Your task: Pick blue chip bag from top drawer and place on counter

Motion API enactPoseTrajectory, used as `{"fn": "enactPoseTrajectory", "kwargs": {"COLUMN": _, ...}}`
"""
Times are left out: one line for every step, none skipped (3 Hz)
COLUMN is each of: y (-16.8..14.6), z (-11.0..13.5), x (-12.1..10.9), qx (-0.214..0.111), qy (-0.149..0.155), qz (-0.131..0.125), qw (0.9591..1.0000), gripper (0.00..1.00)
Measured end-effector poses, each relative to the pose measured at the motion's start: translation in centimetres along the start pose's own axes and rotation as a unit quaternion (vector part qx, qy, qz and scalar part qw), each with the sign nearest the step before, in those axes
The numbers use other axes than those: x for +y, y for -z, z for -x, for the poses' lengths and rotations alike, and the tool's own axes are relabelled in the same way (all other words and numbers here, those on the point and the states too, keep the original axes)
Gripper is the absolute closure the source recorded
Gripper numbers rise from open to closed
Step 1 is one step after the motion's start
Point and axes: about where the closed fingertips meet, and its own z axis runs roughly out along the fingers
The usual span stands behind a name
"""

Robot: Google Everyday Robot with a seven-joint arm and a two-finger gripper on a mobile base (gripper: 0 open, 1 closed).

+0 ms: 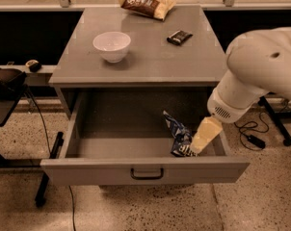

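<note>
The top drawer is pulled open below the counter. The blue chip bag lies crumpled in the drawer's right front corner. My gripper reaches in from the right on a white arm. It hangs over the drawer's right side, just right of the bag and partly in front of it. Its pale tip points down towards the drawer floor.
On the counter stand a white bowl, a brown and tan chip bag at the back, and a small black packet. A dark stand is at the left. Cables lie on the floor at the right.
</note>
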Motion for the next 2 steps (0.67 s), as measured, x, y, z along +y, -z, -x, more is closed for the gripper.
{"fn": "enactPoseTrajectory", "kwargs": {"y": -4.7, "z": 1.6, "x": 0.7, "qx": 0.002, "qy": -0.075, "qz": 0.036, "qw": 0.9965, "gripper": 0.0}}
{"fn": "enactPoseTrajectory", "kwargs": {"y": -7.7, "z": 4.1, "x": 1.8, "qx": -0.018, "qy": -0.129, "qz": 0.059, "qw": 0.9897, "gripper": 0.0}}
